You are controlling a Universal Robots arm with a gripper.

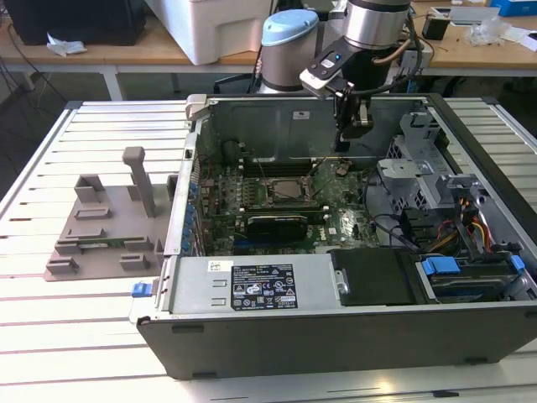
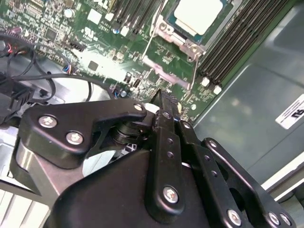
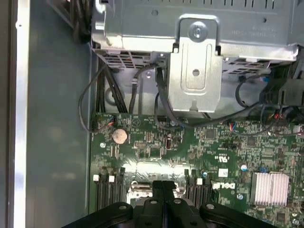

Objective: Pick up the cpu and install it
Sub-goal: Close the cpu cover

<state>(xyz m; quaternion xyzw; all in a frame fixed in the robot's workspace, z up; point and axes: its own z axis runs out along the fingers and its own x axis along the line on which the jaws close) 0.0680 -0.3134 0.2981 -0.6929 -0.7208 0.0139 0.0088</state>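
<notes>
The cpu (image 2: 197, 14), a silver-topped square chip, lies in the motherboard socket (image 1: 281, 191) inside the open computer case (image 1: 336, 336). A bare metal frame (image 2: 166, 71) lies beside the chip. My gripper (image 1: 344, 144) hangs over the motherboard toward the exterior view's right of the socket, apart from the chip. Its black fingers (image 2: 164, 102) are pressed together with nothing between them, as both wrist views show, and the gripper (image 3: 164, 186) points down at the green board.
A black graphics card (image 1: 277, 222) sits in front of the socket. A grey drive cage (image 1: 419, 159) and cables (image 1: 470, 227) stand at the exterior view's right, a power supply (image 1: 260, 285) along the case front. A grey fixture (image 1: 109, 227) rests on the slatted table.
</notes>
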